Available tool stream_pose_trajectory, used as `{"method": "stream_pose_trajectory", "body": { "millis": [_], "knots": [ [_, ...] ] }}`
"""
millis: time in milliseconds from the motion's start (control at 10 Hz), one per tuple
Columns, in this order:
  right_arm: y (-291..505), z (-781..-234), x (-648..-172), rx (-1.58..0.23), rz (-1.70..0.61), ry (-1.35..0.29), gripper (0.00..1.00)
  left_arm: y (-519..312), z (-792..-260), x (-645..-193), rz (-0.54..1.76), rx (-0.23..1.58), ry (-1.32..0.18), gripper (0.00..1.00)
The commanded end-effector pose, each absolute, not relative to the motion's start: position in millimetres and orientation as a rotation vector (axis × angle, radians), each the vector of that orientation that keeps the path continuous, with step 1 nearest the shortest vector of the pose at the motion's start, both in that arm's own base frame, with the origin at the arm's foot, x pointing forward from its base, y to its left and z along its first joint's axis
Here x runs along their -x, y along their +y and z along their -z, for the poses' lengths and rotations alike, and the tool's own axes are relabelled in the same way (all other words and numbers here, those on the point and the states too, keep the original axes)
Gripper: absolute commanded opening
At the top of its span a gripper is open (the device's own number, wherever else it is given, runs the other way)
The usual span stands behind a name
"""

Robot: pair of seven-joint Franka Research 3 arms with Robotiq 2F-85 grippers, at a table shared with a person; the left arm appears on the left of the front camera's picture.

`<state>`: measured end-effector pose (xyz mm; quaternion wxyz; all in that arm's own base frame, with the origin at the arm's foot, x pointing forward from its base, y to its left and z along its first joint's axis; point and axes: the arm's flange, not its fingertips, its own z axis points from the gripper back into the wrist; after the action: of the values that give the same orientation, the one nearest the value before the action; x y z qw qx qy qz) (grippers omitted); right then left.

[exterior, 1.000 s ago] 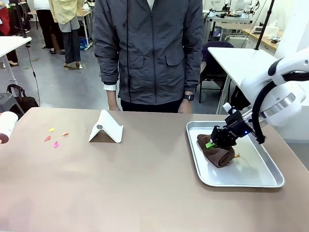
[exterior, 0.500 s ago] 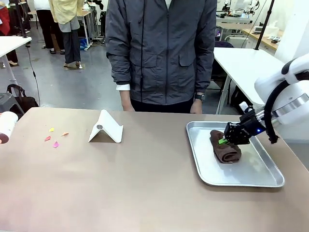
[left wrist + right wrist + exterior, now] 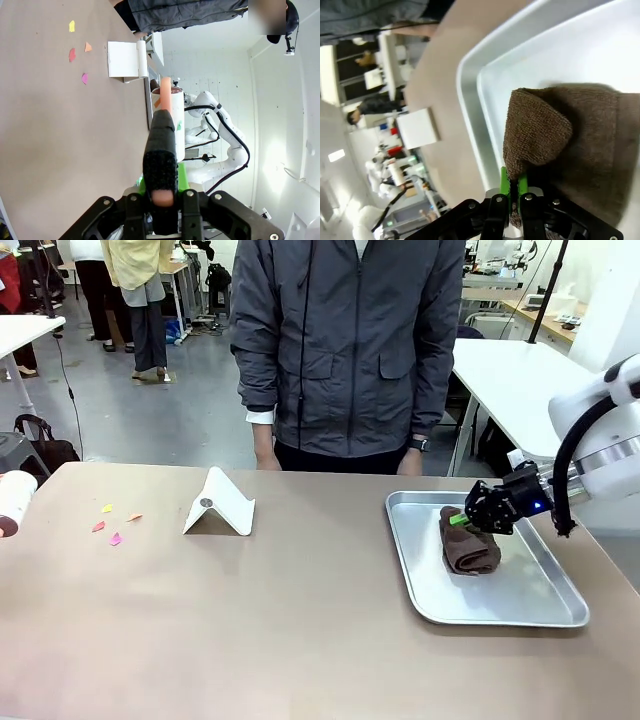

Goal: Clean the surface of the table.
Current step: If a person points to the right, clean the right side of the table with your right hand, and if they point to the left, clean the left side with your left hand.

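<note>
right gripper (image 3: 461, 521) clamped on soft brown terry cloth (image 3: 470, 552) in shiny silver tray (image 3: 535, 585) | matte tan table (image 3: 300, 630) under tray: rigid, smooth, we'd wipe not grip | paper scraps (image 3: 112, 525) well left of tray

Table (image 3: 300, 640): plain matte brownish-tan. Tray (image 3: 530, 585), right: shiny silver. Towel (image 3: 468, 548) in it: dark brown, looped terry. Right gripper (image 3: 462, 521): black w/ bright green pads, small blue light behind. Folded stand (image 3: 222, 508), far centre: white w/ dark dot. Paper scraps (image 3: 115, 538), far left: yellow, orange, red, pink. Person's jacket (image 3: 350, 340): dark grey, white cuff.
</note>
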<state>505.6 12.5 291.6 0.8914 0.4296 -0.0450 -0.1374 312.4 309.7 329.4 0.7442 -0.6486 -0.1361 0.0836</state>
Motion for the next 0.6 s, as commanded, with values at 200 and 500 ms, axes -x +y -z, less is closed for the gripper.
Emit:
{"method": "stream_pose_trajectory", "body": {
  "millis": [200,500],
  "knots": [
    [-28,-313,-499,-1.284,0.273,0.017,0.06,309,-333,-310,-0.162,1.434,-0.308,0.00],
    [-64,-334,-475,-1.542,0.180,0.167,0.06,309,-333,-310,-0.162,1.434,-0.308,0.00]
  ]
}}
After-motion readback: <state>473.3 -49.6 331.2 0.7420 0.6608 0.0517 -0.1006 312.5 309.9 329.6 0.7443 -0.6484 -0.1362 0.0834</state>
